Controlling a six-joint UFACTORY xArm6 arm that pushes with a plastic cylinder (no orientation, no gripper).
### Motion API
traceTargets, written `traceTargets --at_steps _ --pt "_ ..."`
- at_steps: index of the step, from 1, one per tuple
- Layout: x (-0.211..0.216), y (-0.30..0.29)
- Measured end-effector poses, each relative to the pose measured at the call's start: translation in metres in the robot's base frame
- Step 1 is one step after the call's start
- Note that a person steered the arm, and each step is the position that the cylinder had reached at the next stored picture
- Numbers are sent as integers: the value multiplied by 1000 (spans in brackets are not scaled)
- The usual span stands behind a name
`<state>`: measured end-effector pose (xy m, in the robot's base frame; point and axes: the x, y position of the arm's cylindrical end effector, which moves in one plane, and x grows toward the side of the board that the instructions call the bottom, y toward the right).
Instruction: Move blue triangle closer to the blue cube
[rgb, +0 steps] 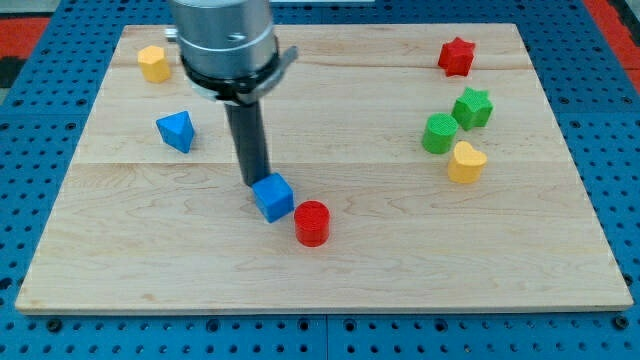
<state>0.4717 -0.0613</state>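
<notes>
Tip of my dark rod touches the blue cube; blue triangle apart; no pincer.

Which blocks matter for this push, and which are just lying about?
Job: blue triangle; blue cube; my tip, at the cube's upper left edge.
Lying about: red cylinder, yellow hexagon, red star, green star, green cylinder, yellow heart.

Blue triangle upper-left of blue cube; well apart.

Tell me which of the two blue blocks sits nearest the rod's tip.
The blue cube, right beside my tip; the blue triangle lies apart toward the view's left.
</notes>
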Motion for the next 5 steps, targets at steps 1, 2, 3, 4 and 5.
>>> traceTargets --at_steps 1,2,3,4,5 --pt "2 17" --pt "-15 2" --pt "-29 -57" --pt "-29 -120" --pt "-46 -153"
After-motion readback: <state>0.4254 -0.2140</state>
